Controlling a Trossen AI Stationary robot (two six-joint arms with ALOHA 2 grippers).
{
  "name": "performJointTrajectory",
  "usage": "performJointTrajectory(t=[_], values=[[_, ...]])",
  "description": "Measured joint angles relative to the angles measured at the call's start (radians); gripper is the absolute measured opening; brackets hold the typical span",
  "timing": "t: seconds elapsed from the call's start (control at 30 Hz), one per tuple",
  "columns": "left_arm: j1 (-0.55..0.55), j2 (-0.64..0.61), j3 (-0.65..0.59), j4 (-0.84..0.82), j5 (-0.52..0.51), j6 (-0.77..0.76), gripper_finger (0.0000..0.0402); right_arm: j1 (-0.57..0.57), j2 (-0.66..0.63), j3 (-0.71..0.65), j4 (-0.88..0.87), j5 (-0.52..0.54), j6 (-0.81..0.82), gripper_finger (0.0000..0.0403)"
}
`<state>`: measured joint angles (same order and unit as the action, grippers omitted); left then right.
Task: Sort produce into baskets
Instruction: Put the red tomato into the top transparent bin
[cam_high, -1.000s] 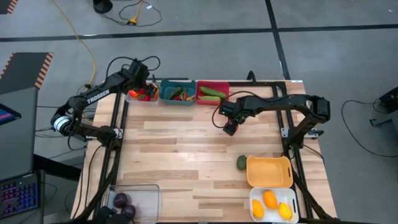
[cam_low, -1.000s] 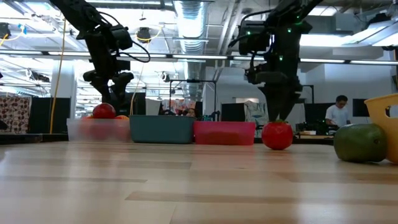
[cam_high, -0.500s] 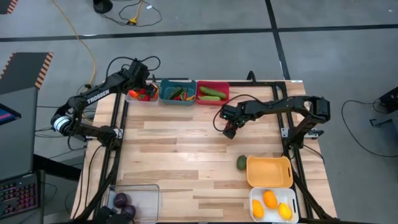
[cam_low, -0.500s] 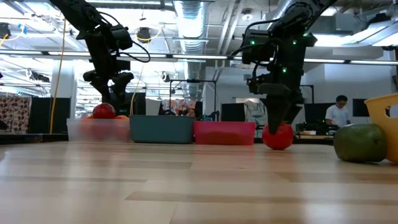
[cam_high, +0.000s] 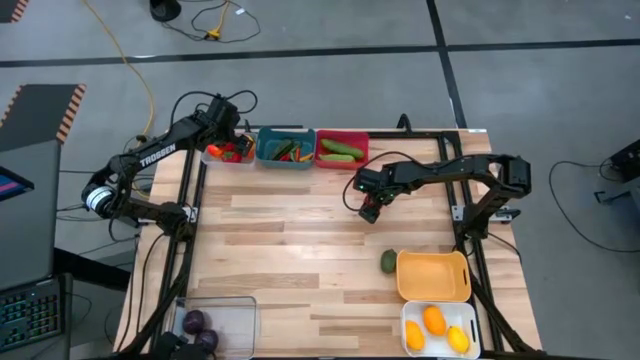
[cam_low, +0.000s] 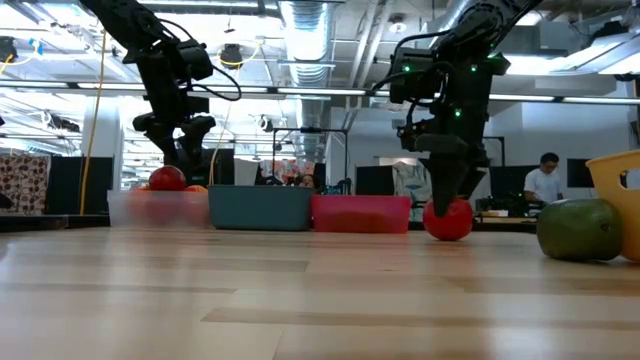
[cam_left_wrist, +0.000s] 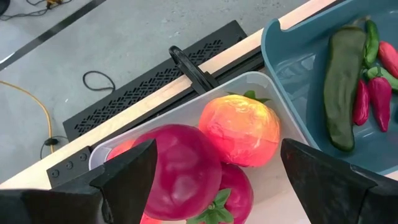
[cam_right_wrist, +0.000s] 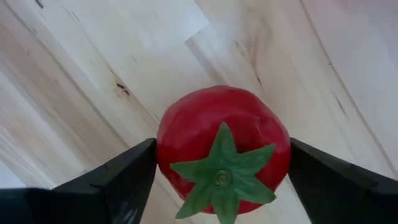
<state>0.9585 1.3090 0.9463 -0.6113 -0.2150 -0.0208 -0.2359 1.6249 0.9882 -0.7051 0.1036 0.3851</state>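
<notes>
Green fruit (cam_high: 388, 262) lying near, just beside orange-yellow basket (cam_high: 433, 276). Right claw (cam_high: 369, 210) straddling red tomato (cam_right_wrist: 222, 148) on desk (cam_high: 290, 260), fingers apart either side, not yet clamping. Best: centring on tomato, closing gently. Far: left claw (cam_high: 226, 143) hovering open over tomato basket (cam_left_wrist: 273, 118).

In the high view the right gripper (cam_high: 369, 208) covered most of the red tomato (cam_right_wrist: 222, 152). The right wrist view cut off the tomato at six o'clock. The pale grey basket (cam_low: 158, 207) looked blurred in the low view, its contents half hidden.
</notes>
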Motion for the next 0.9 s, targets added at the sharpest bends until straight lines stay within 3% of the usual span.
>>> performJointTrajectory(t=[0.23, 0.57, 0.7, 0.9], values=[[0.0, 0.0, 0.0, 0.0, 0.03, -0.003, 0.033, 0.0, 0.0, 0.0, -0.005, 0.0, -0.001, 0.032], [0.0, -0.001, 0.0, 0.101, 0.156, 0.048, 0.033, -0.004, 0.0, 0.041, -0.005, -0.054, 0.025, 0.0314], [-0.01, -0.001, 0.0, 0.193, 0.281, 0.078, 0.033, -0.009, 0.0, 0.104, -0.003, -0.086, 0.027, 0.0313], [-0.07, -0.002, 0.0, 0.364, 0.578, 0.161, 0.033, -0.013, 0.0, 0.207, 0.067, -0.147, 0.087, 0.0313]])
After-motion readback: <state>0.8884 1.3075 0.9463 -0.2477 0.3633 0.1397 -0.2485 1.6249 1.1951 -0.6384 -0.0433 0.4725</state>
